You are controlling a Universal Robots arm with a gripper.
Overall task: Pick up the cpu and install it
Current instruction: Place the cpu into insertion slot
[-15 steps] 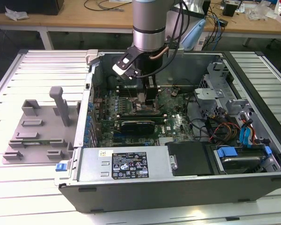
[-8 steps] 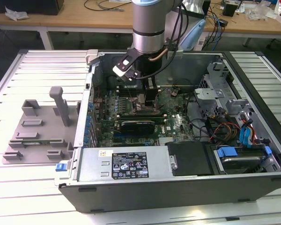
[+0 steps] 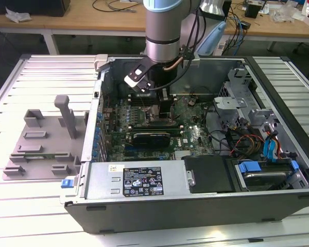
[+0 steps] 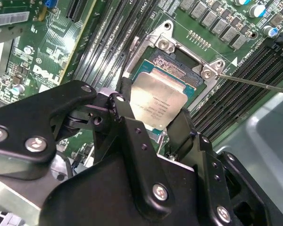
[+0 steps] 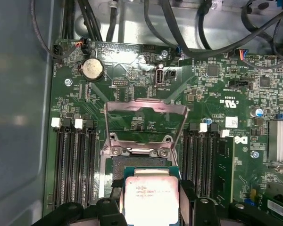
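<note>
The cpu (image 4: 156, 100) is a thin square chip with a pale silvery top, seen in both wrist views (image 5: 151, 202). My gripper (image 4: 151, 117) is shut on it, one black finger (image 4: 119, 109) on each side. The chip hangs just above the motherboard's open socket (image 5: 132, 162), partly over it and offset towards the gripper. The socket's metal load plate (image 5: 146, 113) is swung up. In the exterior view the gripper (image 3: 162, 110) reaches down into the open computer case (image 3: 195, 200), and the chip is hidden behind it.
Rows of memory slots (image 5: 73, 165) flank the socket on both sides. A thin metal latch lever (image 4: 254, 82) sticks out beside the socket. Cables (image 5: 179, 28) run along the case wall. A grey plastic fixture (image 3: 41, 139) lies on the slatted table at the exterior view's left.
</note>
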